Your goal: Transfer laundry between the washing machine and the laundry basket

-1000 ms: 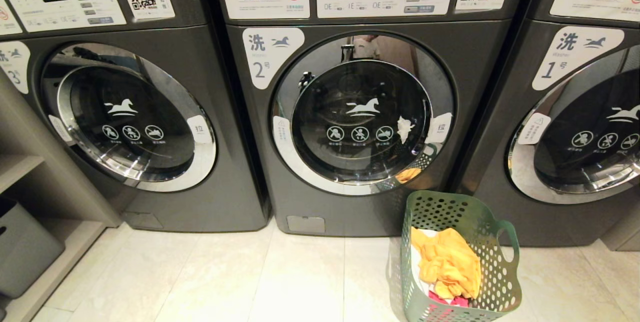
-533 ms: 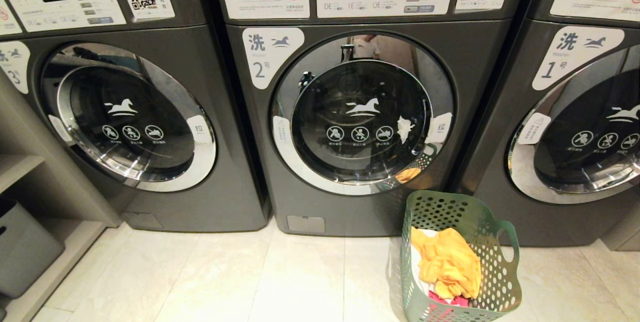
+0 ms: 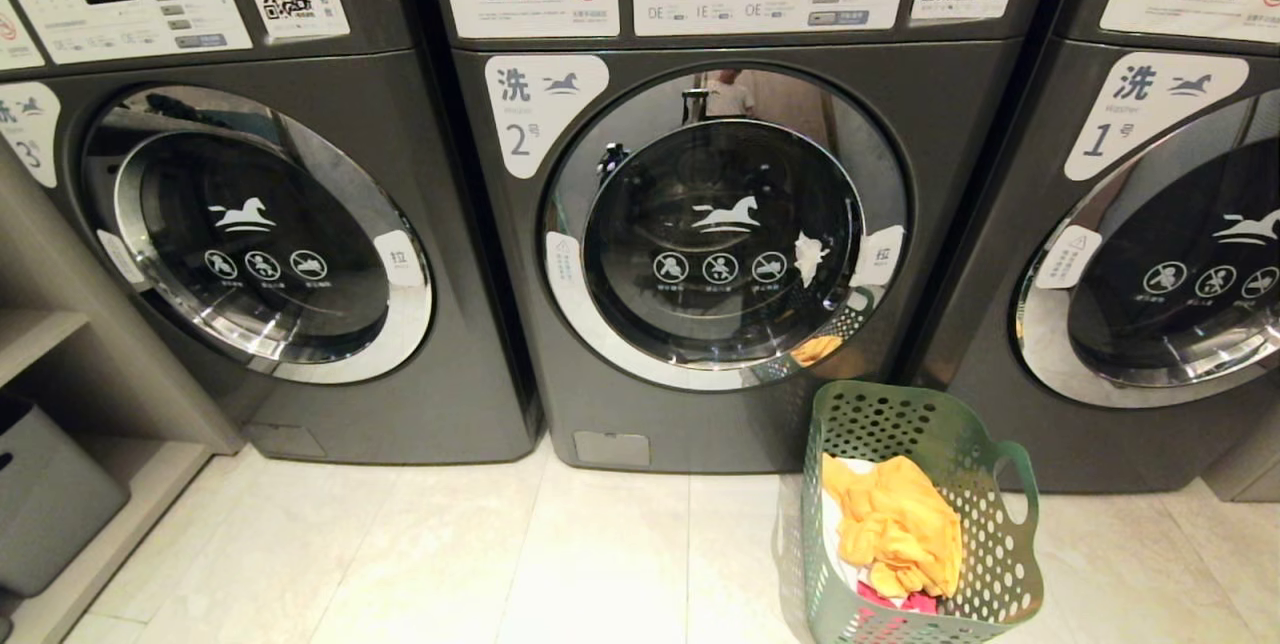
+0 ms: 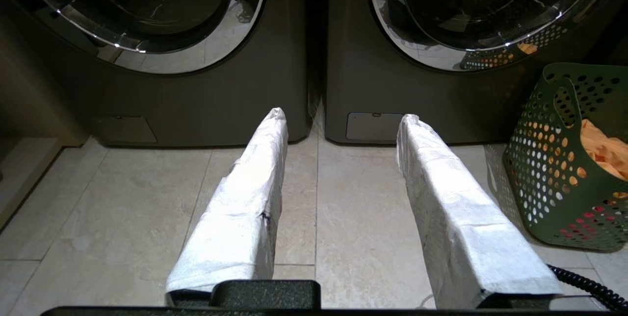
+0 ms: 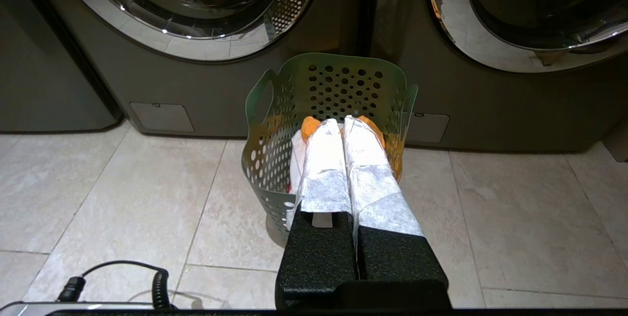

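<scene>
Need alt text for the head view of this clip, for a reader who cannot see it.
Three dark grey front-loading washing machines stand in a row with round chrome-rimmed glass doors closed; the middle one is labelled 2 and shows a green PUSH display. On the pale tiled floor before it, toward the right, a green perforated plastic laundry basket holds crumpled orange-yellow cloth over something red-pink.

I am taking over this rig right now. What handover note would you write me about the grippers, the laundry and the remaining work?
Left gripper: open, empty, above the floor facing the machines.
Right gripper: shut, empty, pointing at the laundry basket.
The basket stands on the floor at the front right of washing machine 2, whose door is shut.
Laundry is in the basket: orange-yellow garment on top, red-pink one beneath, white cloth at the side.
Done: nothing visible.
Left: open the door and transfer the laundry.
</scene>
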### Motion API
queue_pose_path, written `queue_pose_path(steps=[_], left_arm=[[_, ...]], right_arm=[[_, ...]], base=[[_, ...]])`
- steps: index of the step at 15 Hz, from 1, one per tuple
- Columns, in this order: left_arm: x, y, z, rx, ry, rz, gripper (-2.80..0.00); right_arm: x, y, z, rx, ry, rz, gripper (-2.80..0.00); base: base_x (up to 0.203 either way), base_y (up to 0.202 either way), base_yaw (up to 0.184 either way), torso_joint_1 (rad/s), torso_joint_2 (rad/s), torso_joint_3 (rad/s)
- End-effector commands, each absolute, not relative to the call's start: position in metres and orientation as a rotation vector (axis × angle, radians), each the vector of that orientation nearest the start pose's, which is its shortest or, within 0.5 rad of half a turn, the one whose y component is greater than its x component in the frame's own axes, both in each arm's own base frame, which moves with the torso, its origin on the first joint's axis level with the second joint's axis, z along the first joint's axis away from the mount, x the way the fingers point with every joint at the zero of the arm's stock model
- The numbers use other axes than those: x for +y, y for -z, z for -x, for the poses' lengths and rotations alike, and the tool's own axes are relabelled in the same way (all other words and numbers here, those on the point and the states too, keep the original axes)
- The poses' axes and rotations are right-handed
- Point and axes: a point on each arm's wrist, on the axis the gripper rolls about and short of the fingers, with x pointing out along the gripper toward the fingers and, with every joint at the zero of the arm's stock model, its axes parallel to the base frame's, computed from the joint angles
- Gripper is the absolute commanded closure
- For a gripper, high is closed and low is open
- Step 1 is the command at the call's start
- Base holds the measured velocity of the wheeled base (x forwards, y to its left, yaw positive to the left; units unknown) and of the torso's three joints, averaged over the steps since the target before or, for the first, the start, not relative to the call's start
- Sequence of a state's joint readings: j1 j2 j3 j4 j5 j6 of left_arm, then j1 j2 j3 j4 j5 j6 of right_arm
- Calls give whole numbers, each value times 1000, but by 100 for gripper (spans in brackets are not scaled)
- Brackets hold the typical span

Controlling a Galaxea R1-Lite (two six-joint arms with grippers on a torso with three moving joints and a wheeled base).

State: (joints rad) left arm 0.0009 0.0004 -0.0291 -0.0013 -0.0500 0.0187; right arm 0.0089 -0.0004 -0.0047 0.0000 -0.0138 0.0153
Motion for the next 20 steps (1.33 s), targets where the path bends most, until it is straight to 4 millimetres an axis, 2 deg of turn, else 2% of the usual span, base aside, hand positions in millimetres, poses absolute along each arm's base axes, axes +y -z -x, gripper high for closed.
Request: queue_pose_path(steps=[1, 2, 16, 17, 20], left_arm=[[-1, -84, 25, -28, 49, -18, 0], [-1, -83, 25, -25, 49, -18, -280], [-1, -83, 25, -24, 32, 21, -280], [-1, -83, 25, -23, 28, 22, 0], [-1, -83, 25, -17, 25, 52, 0]], right_arm=[[-1, -77, 23, -4, 5, -15, 0], [-1, -77, 23, -5, 5, -15, 0], [-1, -77, 23, -5, 5, -15, 0], [-1, -77, 23, -5, 5, -15, 0], [-1, -77, 23, -3, 5, -15, 0]], base=[[0, 0, 0, 0, 0, 0], [0, 0, 0, 0, 0, 0], [0, 0, 0, 0, 0, 0], [0, 0, 0, 0, 0, 0], [0, 0, 0, 0, 0, 0]])
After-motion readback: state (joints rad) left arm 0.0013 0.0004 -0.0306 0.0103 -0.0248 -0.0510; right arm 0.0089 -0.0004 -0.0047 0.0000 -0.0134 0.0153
